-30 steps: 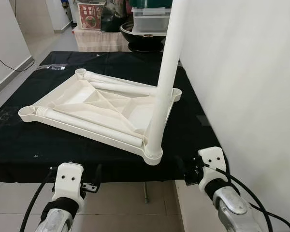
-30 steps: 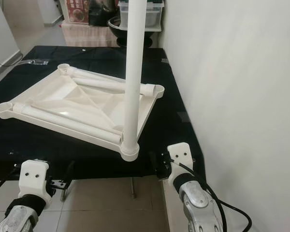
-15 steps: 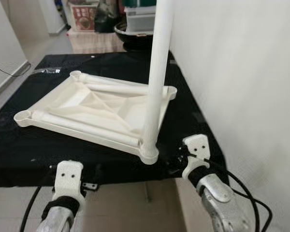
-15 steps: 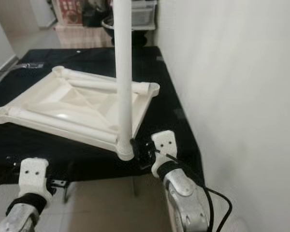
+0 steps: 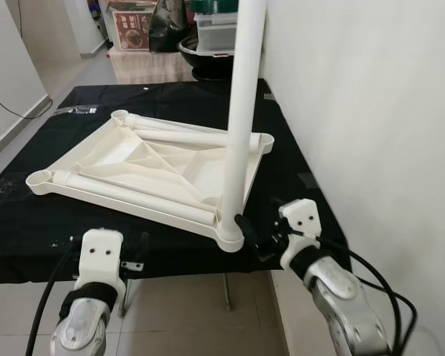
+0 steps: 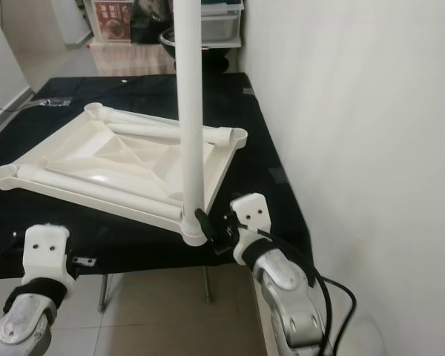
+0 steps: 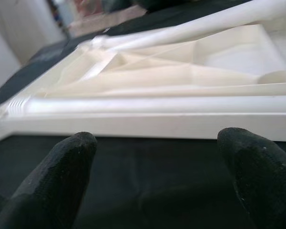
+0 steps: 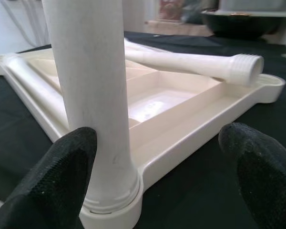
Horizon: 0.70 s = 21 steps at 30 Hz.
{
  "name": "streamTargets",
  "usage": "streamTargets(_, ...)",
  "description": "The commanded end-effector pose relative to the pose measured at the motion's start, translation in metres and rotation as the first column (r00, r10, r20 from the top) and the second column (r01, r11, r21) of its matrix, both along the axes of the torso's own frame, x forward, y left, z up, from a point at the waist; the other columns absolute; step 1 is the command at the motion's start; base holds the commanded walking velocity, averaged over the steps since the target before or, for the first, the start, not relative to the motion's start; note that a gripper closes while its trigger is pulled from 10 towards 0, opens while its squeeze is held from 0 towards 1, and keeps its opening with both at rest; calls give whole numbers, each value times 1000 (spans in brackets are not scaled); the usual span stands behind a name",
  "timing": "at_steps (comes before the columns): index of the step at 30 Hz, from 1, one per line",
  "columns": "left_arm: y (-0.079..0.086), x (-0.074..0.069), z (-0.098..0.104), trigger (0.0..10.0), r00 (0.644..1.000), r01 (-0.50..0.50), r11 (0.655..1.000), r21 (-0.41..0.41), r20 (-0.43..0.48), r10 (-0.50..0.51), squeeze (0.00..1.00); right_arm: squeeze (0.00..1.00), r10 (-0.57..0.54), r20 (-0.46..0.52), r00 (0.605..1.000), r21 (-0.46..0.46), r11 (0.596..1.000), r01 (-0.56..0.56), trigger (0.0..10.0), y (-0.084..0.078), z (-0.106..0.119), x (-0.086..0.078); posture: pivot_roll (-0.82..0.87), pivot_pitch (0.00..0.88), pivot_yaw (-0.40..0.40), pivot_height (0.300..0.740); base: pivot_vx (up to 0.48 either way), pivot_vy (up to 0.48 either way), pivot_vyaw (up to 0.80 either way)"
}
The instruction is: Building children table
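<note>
The white tabletop [image 5: 156, 167] lies upside down on the black-covered table [image 5: 44, 222], one leg [image 5: 241, 111] standing upright in its near right corner, loose legs [image 5: 133, 194] lying inside. A second ago the right gripper [image 5: 254, 236] was farther right; now one of its spread fingertips is beside that leg's base. The left gripper [image 7: 157, 167] hovers spread at the near edge.

My right gripper [image 5: 256, 239] is coming in from the black table's [image 5: 30, 222] edge toward the upright leg [image 5: 241, 119], fingers spread, one fingertip [image 8: 69, 157] now right beside the leg's base at the tabletop's [image 5: 133, 159] near corner socket.
</note>
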<state>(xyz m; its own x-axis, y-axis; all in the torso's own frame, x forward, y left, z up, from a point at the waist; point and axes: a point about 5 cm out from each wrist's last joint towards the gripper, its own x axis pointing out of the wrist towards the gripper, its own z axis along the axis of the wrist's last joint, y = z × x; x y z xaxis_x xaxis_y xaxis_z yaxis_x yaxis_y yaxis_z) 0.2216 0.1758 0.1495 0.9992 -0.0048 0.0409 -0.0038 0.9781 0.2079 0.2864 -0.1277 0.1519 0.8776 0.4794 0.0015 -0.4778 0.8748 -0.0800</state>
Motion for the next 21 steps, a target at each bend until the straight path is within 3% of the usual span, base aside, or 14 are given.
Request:
streamTargets(1, -10, -3, 2, 10000, 995, 97, 995, 2, 8, -97, 0, 0, 79, -6, 997, 29, 996, -79, 10000, 4, 4, 3, -52, 83, -3, 740, 0, 0, 0)
streamTargets(3, -13, -5, 1, 10000, 991, 134, 991, -11, 5, -134, 0, 0, 134, -5, 991, 30, 991, -134, 10000, 6, 5, 3, -52, 83, -3, 740, 0, 0, 0)
streamTargets(4, -22, -13, 1, 10000, 975, 220, 975, -19, 4, -220, 0, 0, 260, 0, 966, 22, 965, -260, 10000, 9, 11, 4, -42, 96, -8, 740, 0, 0, 0)
streamTargets(5, -25, -17, 1, 10000, 968, 250, 968, -24, 7, -250, 0, 0, 294, 6, 956, 12, 956, -294, 10000, 9, 14, 7, -41, 98, -9, 740, 0, 0, 0)
streamTargets(11, -29, -24, 1, 10000, 954, 301, 953, -43, 6, -301, 0, 0, 350, 25, 936, -23, 937, -349, 10000, 9, 23, 17, -27, 112, -17, 740, 0, 0, 0)
streamTargets(13, -34, -31, 2, 10000, 935, 353, 933, -65, 4, -354, 0, 0, 445, 30, 895, -35, 895, -444, 10000, 14, 32, 24, -18, 131, -24, 740, 0, 0, 0)
streamTargets(21, -40, -46, 4, 10000, 902, 429, 893, -133, 14, -431, 0, 0, 530, 20, 848, -77, 846, -527, 10000, 26, 40, 37, -4, 158, -37, 740, 0, 0, 0)
